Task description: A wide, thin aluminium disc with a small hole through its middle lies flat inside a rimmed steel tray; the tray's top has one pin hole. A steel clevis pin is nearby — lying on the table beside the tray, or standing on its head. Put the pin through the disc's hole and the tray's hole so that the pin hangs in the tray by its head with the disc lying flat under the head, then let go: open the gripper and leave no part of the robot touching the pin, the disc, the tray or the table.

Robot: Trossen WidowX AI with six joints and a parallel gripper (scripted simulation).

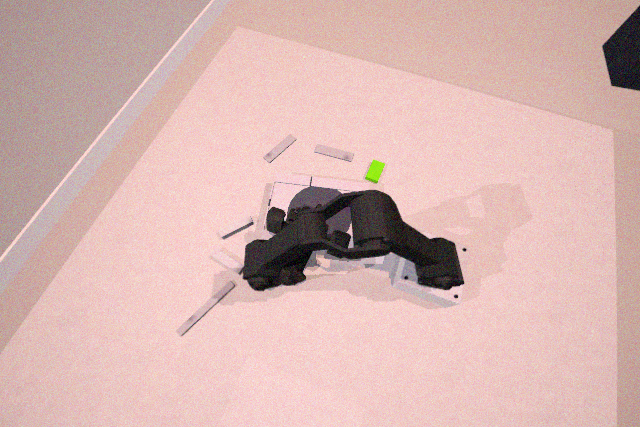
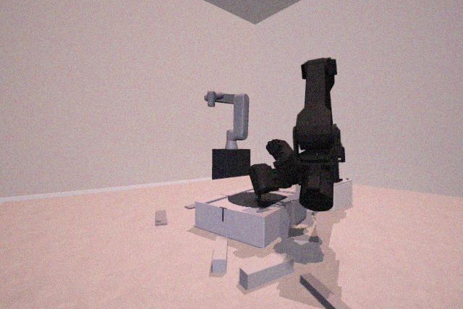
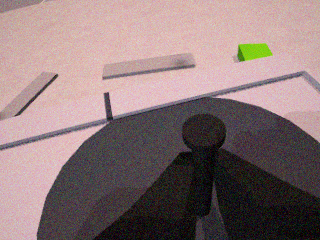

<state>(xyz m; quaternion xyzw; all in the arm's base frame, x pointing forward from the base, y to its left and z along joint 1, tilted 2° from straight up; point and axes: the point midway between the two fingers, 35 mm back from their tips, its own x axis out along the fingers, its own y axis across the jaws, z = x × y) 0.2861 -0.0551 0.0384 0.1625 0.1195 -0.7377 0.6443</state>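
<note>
Clevis pin (image 3: 203, 175) stands between the closed fingers of the pincer (image 1: 302, 211) (image 2: 259, 197) (image 3: 202, 162), gripped at the shank, its head above them and the shank running toward six o'clock in the wrist view. Beneath spreads the disc (image 1: 310, 197) (image 2: 239, 199) (image 3: 115, 165); its hole is not visible, so alignment cannot be told. Lining up shank and hole is likely the coming move's crux. Beyond lies the tray's rim (image 1: 336, 182) (image 2: 231, 219) (image 3: 150, 100), then a green block (image 1: 375, 171) (image 3: 255, 51) at one o'clock, apparently no obstacle.
</note>
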